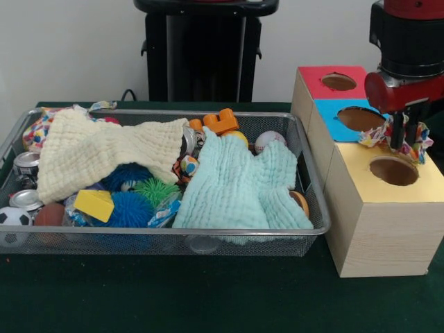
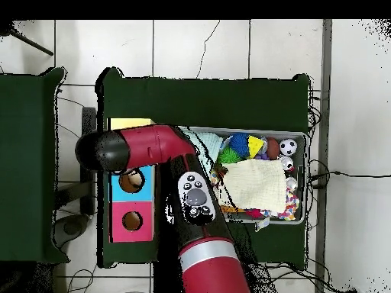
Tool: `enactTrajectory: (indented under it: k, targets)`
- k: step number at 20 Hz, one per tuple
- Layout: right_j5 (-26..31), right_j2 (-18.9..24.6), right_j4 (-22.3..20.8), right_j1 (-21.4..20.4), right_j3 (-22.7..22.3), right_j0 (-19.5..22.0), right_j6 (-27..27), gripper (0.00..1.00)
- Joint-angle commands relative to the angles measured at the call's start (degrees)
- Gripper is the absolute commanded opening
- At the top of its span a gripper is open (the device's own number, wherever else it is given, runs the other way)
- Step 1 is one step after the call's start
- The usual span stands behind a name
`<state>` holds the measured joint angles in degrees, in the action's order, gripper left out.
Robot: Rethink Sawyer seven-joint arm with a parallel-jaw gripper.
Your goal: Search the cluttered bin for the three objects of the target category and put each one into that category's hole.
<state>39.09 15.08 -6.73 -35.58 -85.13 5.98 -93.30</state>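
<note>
**Tool over yellow hole w/ patterned wrapper**

Tool hangs right above the hole in the yellow-topped box, fingers pinched on a multicolour patterned wrapper. Wrapper bunches both sides of the tool, just above the hole rim; can't tell if it touches the box top.

Behind the tool: blue-topped box, then red-topped box, 1 hole each, all 3 boxes touching in a row.

Well off to the side of the tool, on the green bench: wire bin. In it a cream cloth over the end farthest from the tool, a mint cloth on the nearer end. Also orange block, white ball, blue spiky ball, green spiky ball, yellow block, soccer ball, 2 cans at the far end.

Overhead, red arm covers the yellow box & tool.
</note>
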Motion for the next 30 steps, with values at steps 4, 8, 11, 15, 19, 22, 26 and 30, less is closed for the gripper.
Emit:
enactTrajectory:
  k: [4,8,11,15,19,22,26,30]
  targets:
    - [9.5,-1.8,2.9,3.3,8.4,1.7,-8.7,0.00]
    - [6.0,-2.5,1.7,5.3,9.0,1.2,-8.3,0.00]
    - [2.9,-3.3,0.7,6.0,8.4,0.9,-8.5,0.00]
    - [0.2,-4.6,-1.8,7.4,7.5,0.8,-7.0,0.00]
    - [1.4,-5.0,-2.7,8.2,6.1,0.7,-5.4,0.00]
    - [3.9,-5.0,-2.5,9.1,6.4,0.4,-5.2,0.00]
    - [5.2,-4.8,-1.5,10.6,6.6,-0.1,-6.1,0.00]
    - [4.4,-4.9,-0.3,13.3,6.8,-1.6,-8.7,0.00]
